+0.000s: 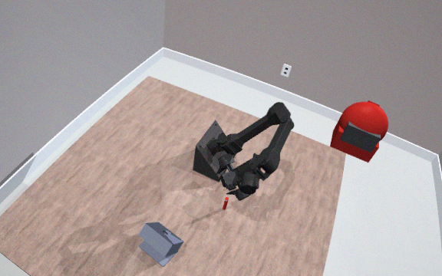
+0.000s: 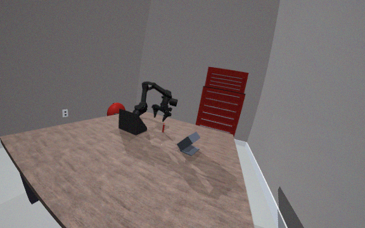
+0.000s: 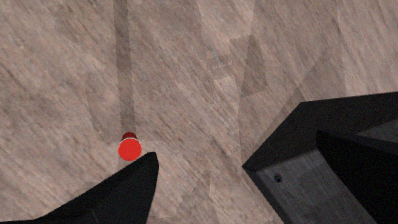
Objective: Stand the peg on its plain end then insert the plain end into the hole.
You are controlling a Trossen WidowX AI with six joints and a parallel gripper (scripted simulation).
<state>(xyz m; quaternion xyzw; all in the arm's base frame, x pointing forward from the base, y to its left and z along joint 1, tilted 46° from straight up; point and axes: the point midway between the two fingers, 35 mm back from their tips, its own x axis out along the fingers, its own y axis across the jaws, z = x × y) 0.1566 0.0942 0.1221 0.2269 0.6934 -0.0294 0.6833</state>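
The red peg [image 1: 225,203] [image 2: 163,128] [image 3: 130,149] stands upright on the table. Its banded end is up; the wrist view looks almost straight down on its red top, with a thin white rim below. My gripper [image 1: 224,184] [image 2: 159,119] [image 3: 234,148] is wide open and empty, pointing down above the table. In the wrist view the peg is not between the fingertips but just outside the left one. The blue-grey sloped panel [image 1: 157,236] [image 2: 187,142] stands apart from the peg; its hole shows dark in the top view. The panel is out of the wrist view.
The wooden table [image 1: 282,238] [image 2: 106,171] carries the arm's dark wedge-shaped base [image 1: 205,162] [image 2: 130,123]. Shadows of the arm fall across the table. A red helmet-like object [image 1: 364,119] and a red cabinet [image 2: 222,107] stand beyond the table.
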